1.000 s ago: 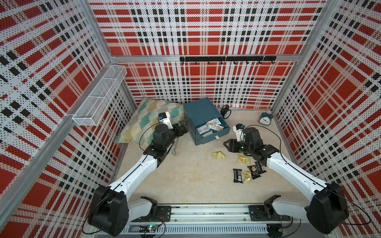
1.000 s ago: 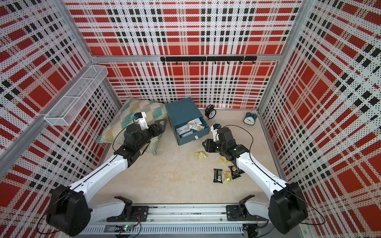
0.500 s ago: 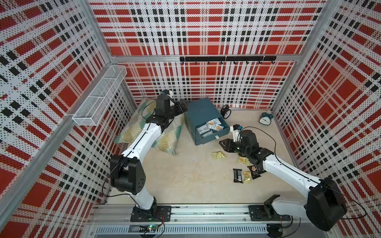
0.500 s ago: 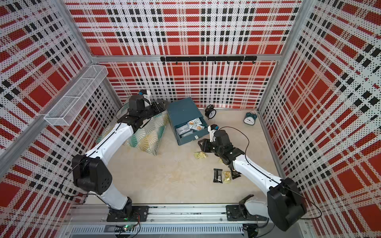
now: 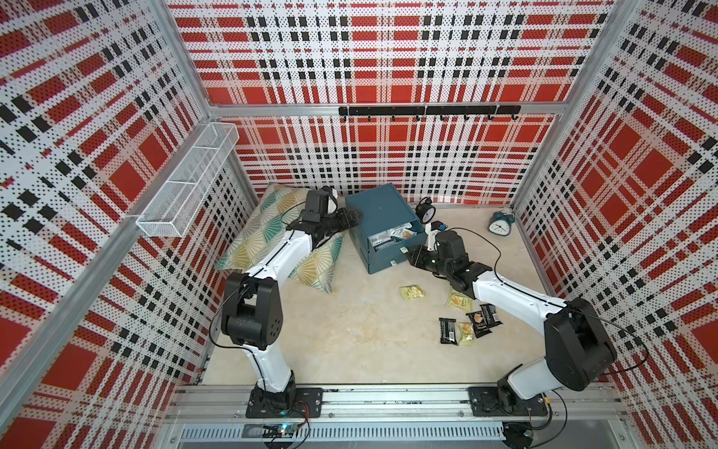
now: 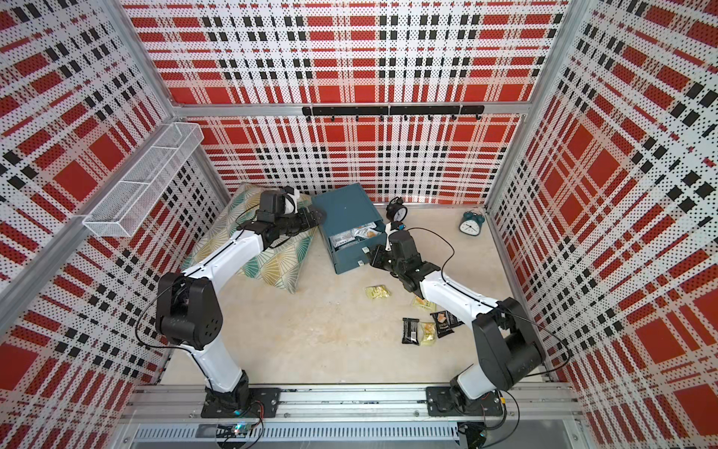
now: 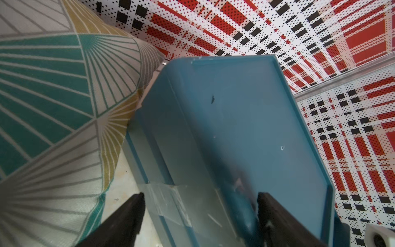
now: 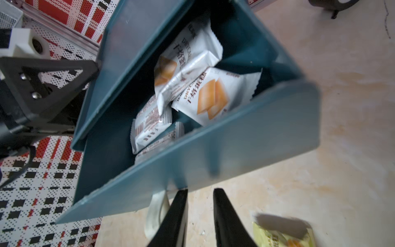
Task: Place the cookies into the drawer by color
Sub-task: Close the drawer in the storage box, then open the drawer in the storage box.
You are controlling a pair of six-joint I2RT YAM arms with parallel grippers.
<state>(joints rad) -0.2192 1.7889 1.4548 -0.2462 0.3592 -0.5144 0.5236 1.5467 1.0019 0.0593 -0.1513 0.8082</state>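
Hands flank the drawer (image 5: 379, 215) at the desk's (image 5: 349, 342) back edge, white cookies (image 8: 213, 94) in its open top.
The left hand (image 7: 201, 195) gapes astride its edge by the cushion (image 5: 260, 229); the right hand (image 8: 199, 190), nearly closed on nothing, sits beside a pull tab (image 8: 155, 211). Other cookies (image 5: 447, 330) lie loose toward the right edge.

**Left arm** (image 5: 279, 254): link shells were smooth white; joint housings were black. The largest housing (image 5: 252, 311) was boxy, with small round holes on its face. A thin black cable (image 5: 211, 326) looped outside it. The base plate (image 5: 285, 402) was black and bolted down.

**Right arm** (image 5: 516, 297): it had the same white shells and black housings. It carried a black wrist cable (image 5: 478, 231) and a small blue fitting (image 5: 442, 225).

**Left gripper** (image 7: 201, 195): the fingers (image 7: 126, 216) were matt black and tapered. The camera block (image 8: 25, 45) was white with a round socket. A black triangular cut-out bracket (image 8: 42, 81) bore two silver screws.

**Right gripper** (image 8: 199, 191): the fingers (image 8: 226, 220) were black, narrow and pointed.
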